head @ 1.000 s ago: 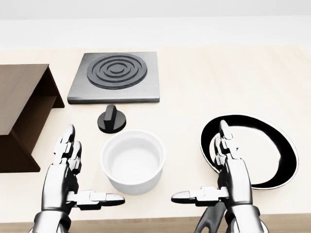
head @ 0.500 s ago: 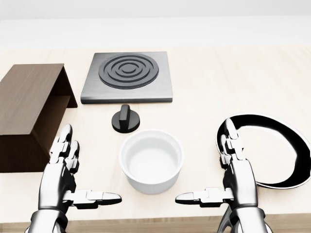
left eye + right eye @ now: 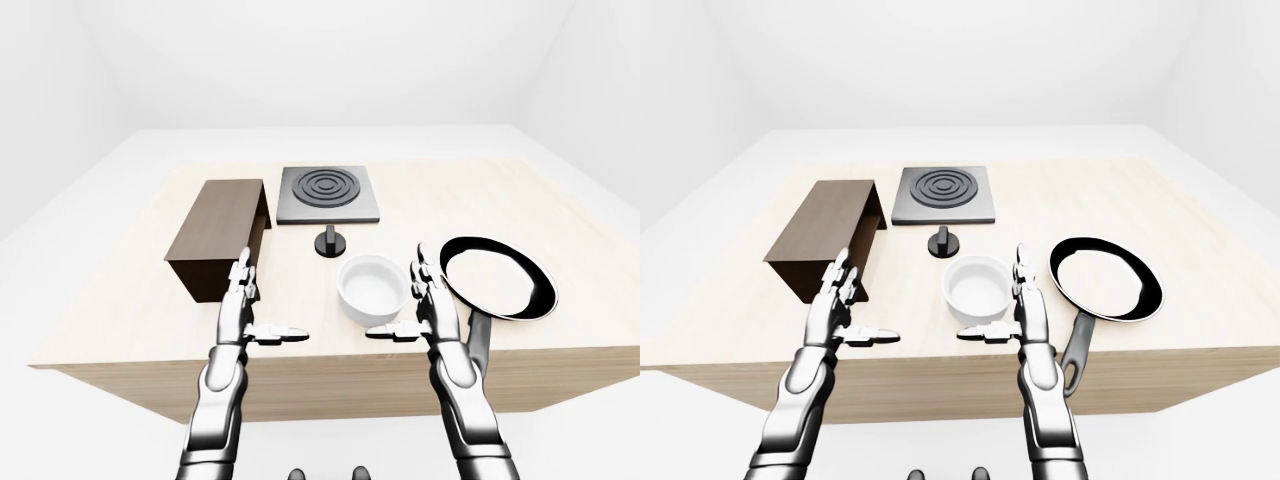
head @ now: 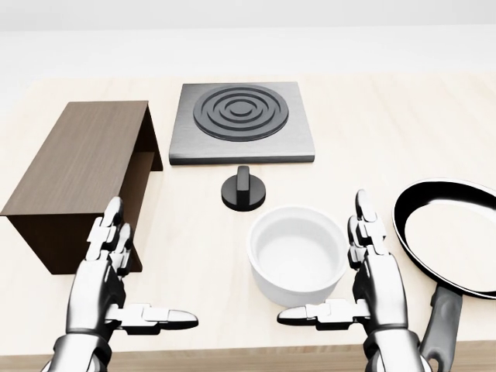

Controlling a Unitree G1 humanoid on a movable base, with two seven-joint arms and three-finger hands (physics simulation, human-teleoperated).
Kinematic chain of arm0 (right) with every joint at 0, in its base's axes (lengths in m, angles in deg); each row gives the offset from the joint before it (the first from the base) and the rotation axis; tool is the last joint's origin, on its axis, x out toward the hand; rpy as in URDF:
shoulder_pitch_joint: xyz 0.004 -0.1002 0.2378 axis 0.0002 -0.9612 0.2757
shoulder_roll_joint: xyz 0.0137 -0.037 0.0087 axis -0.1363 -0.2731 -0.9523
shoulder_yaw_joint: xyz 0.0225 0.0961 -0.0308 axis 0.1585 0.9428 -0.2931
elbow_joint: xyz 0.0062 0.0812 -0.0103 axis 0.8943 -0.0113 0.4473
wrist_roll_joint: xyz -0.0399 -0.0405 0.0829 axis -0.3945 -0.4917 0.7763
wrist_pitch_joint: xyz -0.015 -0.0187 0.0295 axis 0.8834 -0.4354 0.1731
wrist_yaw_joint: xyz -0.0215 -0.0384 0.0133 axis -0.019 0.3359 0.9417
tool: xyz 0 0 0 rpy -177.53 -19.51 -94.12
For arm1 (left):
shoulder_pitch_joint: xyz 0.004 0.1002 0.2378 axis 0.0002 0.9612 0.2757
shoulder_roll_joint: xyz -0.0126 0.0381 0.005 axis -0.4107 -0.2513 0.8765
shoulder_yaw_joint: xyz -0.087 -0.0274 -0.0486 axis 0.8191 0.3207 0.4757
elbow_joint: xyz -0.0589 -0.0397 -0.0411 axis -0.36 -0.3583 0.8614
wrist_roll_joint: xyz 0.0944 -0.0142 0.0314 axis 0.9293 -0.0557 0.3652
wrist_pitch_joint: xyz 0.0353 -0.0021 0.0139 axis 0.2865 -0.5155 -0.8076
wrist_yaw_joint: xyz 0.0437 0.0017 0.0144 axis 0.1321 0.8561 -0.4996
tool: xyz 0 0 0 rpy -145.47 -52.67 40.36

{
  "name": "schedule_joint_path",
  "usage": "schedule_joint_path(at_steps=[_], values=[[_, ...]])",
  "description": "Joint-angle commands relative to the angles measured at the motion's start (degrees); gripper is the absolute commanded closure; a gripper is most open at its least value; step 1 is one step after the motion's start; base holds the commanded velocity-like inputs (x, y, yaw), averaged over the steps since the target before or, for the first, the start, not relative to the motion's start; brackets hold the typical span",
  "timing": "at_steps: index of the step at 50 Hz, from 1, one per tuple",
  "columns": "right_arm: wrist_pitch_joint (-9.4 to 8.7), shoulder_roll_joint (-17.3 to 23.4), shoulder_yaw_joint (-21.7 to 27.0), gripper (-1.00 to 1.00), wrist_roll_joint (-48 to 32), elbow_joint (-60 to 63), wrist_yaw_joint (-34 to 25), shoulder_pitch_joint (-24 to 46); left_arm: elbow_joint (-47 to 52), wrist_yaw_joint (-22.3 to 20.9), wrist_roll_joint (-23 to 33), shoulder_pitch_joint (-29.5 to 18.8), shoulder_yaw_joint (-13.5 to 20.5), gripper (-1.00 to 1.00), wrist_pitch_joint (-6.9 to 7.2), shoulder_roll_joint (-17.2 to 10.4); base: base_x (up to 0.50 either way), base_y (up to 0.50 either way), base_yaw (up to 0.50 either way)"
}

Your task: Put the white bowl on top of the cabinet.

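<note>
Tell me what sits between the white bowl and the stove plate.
In the head view, a black knob stands alone on the table between the white bowl and the stove plate, apart from both.

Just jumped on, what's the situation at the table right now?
Nothing is held yet. The round white bowl sits on the light wooden table, between the black frying pan and the dark brown wooden cabinet. The left hand and right hand hover open near the table's edge, the right one beside the bowl.
</note>
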Motion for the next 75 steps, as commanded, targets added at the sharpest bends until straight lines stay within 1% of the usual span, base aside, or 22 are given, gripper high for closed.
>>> schedule_joint_path(at_steps=[1, 2, 6, 7, 9, 10, 11, 13, 14, 17, 18, 24, 37, 42, 53, 58, 62, 63, 68, 71, 72, 75], values=[[-3.33, 0.46, -0.12, -1.0, -1.79, -0.14, 0.99, 0.51, -1.7, 3.05, 2.0, -0.77, -0.15, -1.0, 0.29, 0.21, 0.0, 0.0, 0.0], [-3.95, 0.48, -0.08, -1.0, -1.95, -0.1, 1.04, 0.64, -1.83, 3.14, 2.55, -0.86, -0.51, -1.0, 0.72, 0.24, 0.0, 0.0, 0.0], [-3.57, 0.52, -0.05, -1.0, -2.18, 0.34, 0.81, 0.32, -3.15, 5.17, 4.47, -1.77, -0.99, -1.0, 0.48, 0.6, 0.0, 0.0, 0.0], [-4.91, 0.57, 0.67, -1.0, -2.53, 1.99, 1.94, 0.12, -8.4, 7.94, 7.28, -4.95, -1.8, -1.0, 0.16, 1.03, 0.0, 0.0, 0.0], [-5.62, 0.83, 1.32, -1.0, -2.17, 3.15, 1.83, -0.17, -11.4, 9.29, 8.63, -6.72, -2.14, -1.0, -0.03, 1.08, 0.0, 0.0, 0.0], [-5.82, 1.01, 1.71, -1.0, -1.91, 3.38, 1.64, -0.16, -12.59, 9.69, 9.09, -7.65, -2.37, -1.0, 0.3, 1.23, 0.0, 0.0, 0.0], [-5.45, 1.21, 2.22, -1.0, -2.15, 3.03, 2.12, 0.15, -11.95, 10.1, 10.01, -8.05, -3.03, -1.0, 2.13, 1.59, 0.0, 0.0, 0.0], [-5.43, 1.21, 2.27, -1.0, -2.18, 3.0, 2.13, 0.17, -11.88, 10.12, 10.08, -8.06, -3.06, -1.0, 2.26, 1.62, 0.0, 0.0, 0.0], [-5.82, 1.6, 2.99, -1.0, -1.67, 2.6, 1.88, 0.76, -11.57, 11.04, 12.32, -8.79, -4.58, -1.0, 3.85, 2.25, 0.0, 0.0, 0.0], [-5.83, 1.69, 3.26, -1.0, -1.7, 2.65, 1.97, 0.84, -11.44, 11.71, 13.84, -9.13, -5.24, -1.0, 4.24, 2.61, 0.0, 0.0, 0.0], [-6.37, 1.84, 3.57, -1.0, -1.56, 3.12, 1.87, 0.74, -10.06, 11.75, 15.55, -9.31, -6.78, -1.0, 5.11, 3.48, 0.0, 0.0, 0.0], [-5.8, 2.04, 4.32, -1.0, -2.98, 2.44, 3.64, 1.04, -7.72, 14.07, 20.73, -9.34, -9.44, -1.0, 5.11, 5.32, 0.0, 0.0, 0.0], [-7.65, 3.2, 7.17, -1.0, -1.25, 4.69, 3.61, 1.5, -9.06, 16.41, 30.39, -11.77, -14.45, -1.0, 5.11, 9.05, 0.0, 0.0, 0.0], [-7.71, 3.33, 7.6, -1.0, -1.18, 5.69, 3.56, 1.07, -12.16, 17.88, 36.3, -12.57, -17.9, -1.0, 5.11, 11.68, 0.0, 0.0, 0.0], [-8.42, 3.74, 8.68, -1.0, -0.21, 6.35, 3.1, 1.29, -19.16, 18.05, 46.04, -15.11, -20.97, -1.0, 5.11, 15.16, 0.0, 0.0, 0.0], [-8.54, 3.79, 8.93, -1.0, -0.22, 6.73, 3.01, 1.2, -22.72, 17.12, 50.45, -16.02, -21.13, -1.0, 5.11, 15.99, 0.0, 0.0, 0.0], [-8.54, 3.79, 9.32, -1.0, 0.3, 7.91, 2.71, 0.89, -29.75, 19.41, 55.15, -17.44, -21.19, -1.0, 5.11, 17.38, 0.0, 0.0, 0.0], [-8.54, 3.79, 9.47, -1.0, 0.49, 8.41, 2.57, 0.68, -32.07, 22.19, 55.53, -18.75, -20.16, -1.0, 5.11, 17.86, 0.0, 0.0, 0.0], [-8.54, 3.81, 9.73, -1.0, 0.79, 8.85, 2.2, 0.59, -33.34, 22.4, 56.7, -19.7, -19.94, -1.0, 5.11, 18.46, 0.0, 0.0, 0.0], [-8.54, 3.79, 9.67, -1.0, 0.74, 8.53, 2.23, 0.82, -35.41, 23.7, 57.52, -20.81, -19.74, -1.0, 5.11, 18.9, 0.0, 0.0, 0.0], [-8.54, 3.82, 9.64, -1.0, 0.71, 8.28, 2.27, 1.0, -37.41, 26.08, 58.69, -22.21, -19.38, -1.0, 5.11, 19.17, 0.0, 0.0, 0.0], [-8.54, 3.87, 9.52, -1.0, 0.59, 7.41, 2.5, 1.53, -38.74, 26.39, 58.88, -22.96, -19.0, -1.0, 5.11, 19.31, 0.0, 0.0, 0.0]])
